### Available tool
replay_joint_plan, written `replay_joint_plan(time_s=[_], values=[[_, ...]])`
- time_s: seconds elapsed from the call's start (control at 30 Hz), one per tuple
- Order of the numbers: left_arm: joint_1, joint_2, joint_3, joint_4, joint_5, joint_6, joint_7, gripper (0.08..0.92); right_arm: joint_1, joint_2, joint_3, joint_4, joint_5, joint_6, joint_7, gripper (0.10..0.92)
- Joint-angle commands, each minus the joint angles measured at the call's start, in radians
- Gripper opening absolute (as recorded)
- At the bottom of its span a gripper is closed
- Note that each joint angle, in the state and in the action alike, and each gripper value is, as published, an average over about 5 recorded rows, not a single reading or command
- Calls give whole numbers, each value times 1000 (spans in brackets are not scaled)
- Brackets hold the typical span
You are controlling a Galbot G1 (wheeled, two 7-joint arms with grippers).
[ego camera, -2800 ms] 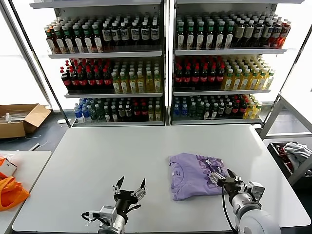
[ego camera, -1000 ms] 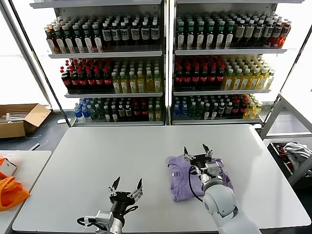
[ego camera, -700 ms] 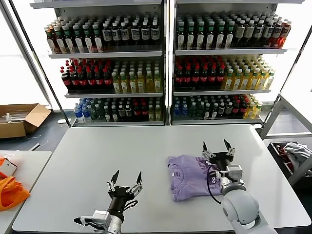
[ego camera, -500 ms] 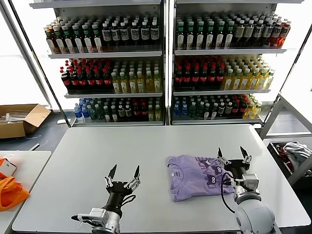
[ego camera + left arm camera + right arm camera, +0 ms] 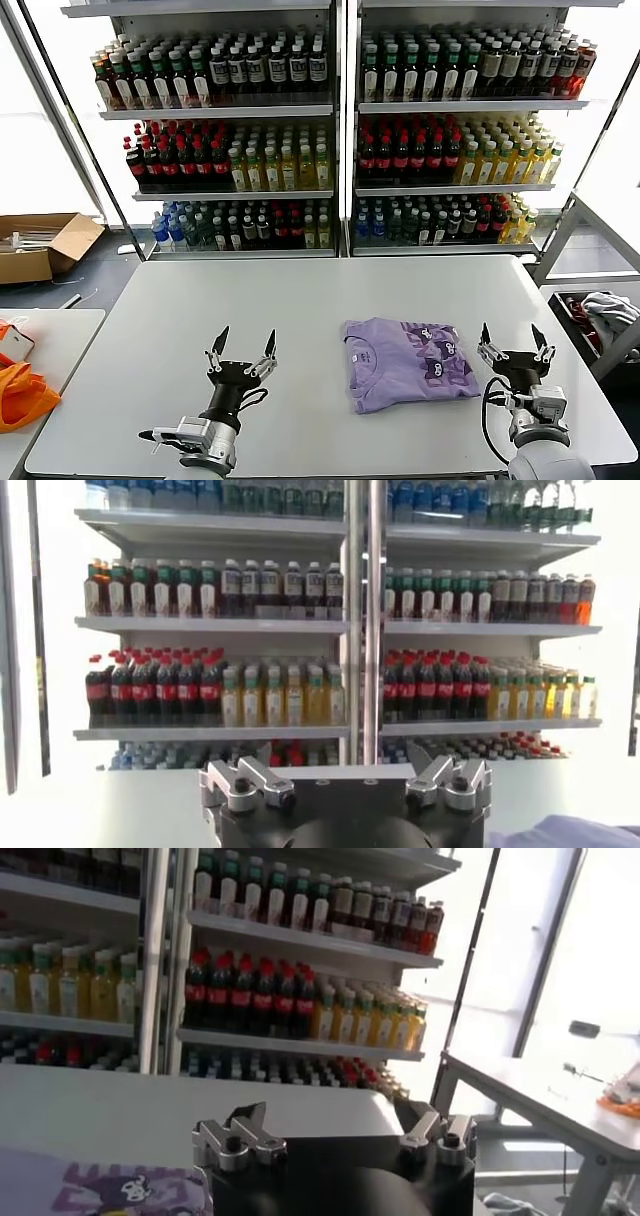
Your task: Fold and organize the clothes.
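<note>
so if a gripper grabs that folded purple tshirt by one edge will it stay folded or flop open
Probably flops: the T-shirt is thin soft cloth lying in loose, unpinned layers on the table. It looks light, so pushing it would likely bunch it rather than slide it whole.

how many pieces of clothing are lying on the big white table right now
1: a folded lavender cotton t-shirt with a cartoon print, on the white table toward the robot's right. Nothing appears hidden.

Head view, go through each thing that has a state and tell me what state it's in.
Lavender T-shirt: folded, flat on the table, print up.
Left gripper: open, empty, above the table.
Right gripper: open, empty, beside the shirt.
Cardboard box: flaps open.
</note>
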State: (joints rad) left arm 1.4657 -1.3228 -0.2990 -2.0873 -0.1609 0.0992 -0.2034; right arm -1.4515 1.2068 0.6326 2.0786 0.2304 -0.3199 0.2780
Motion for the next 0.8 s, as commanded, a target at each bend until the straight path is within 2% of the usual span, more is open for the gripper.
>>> replay_joint_plan(time_s=[0.03,0.6,0.8], values=[[26,-1,-6,-21,35,-3,6,822,-34,22,31,29,-10,9,7,823],[64,-16,-8,-66,93,-5,-7,823,-40,22,18,47,-10,6,14,823],[72,-28,-29,-63,161,-2,63,823,-42,13,22,46,-10,9,17,823]])
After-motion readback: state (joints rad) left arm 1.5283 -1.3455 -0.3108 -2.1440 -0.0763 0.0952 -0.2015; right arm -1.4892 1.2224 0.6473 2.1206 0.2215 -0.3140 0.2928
